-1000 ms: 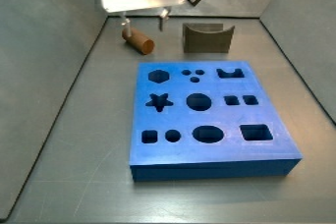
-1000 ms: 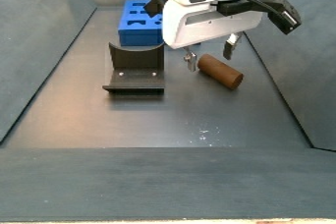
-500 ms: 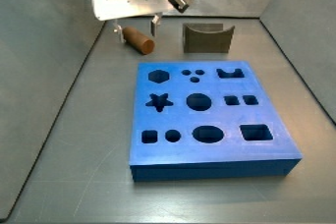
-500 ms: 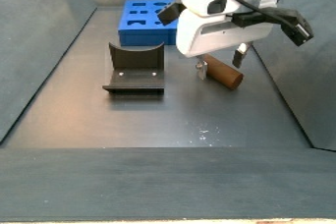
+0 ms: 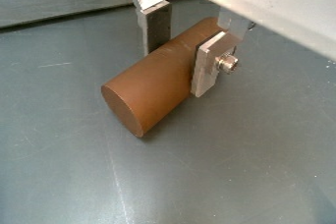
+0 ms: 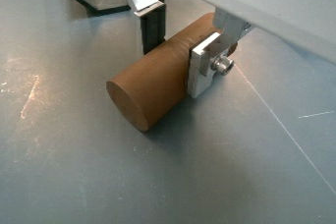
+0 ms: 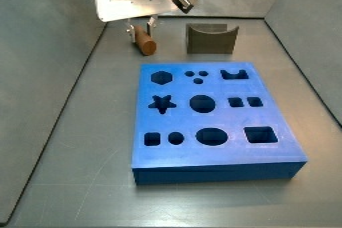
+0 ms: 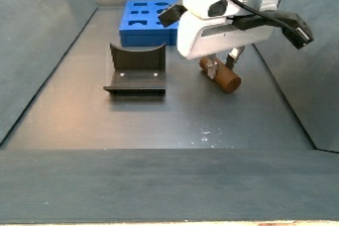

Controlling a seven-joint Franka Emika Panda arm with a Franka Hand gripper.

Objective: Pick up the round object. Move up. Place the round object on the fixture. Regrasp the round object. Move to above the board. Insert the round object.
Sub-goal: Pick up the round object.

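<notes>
Between the tool's [image 5: 180, 39] two silver fingers [image 5: 209, 63] in both wrist views lies the round object [image 5: 160, 78] (flat end facing the camera), resting on the grey floor [image 5: 79, 179] with both pads pressed against its sides. Just beyond stands the fixture [image 7: 210, 39], and farther off the blue board [image 7: 214, 120], well apart from the peg.

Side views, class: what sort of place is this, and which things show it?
Probably a robot test cell: a grey walled floor, a blue board of shaped holes, the fixture, and the hand straddling the round object.
</notes>
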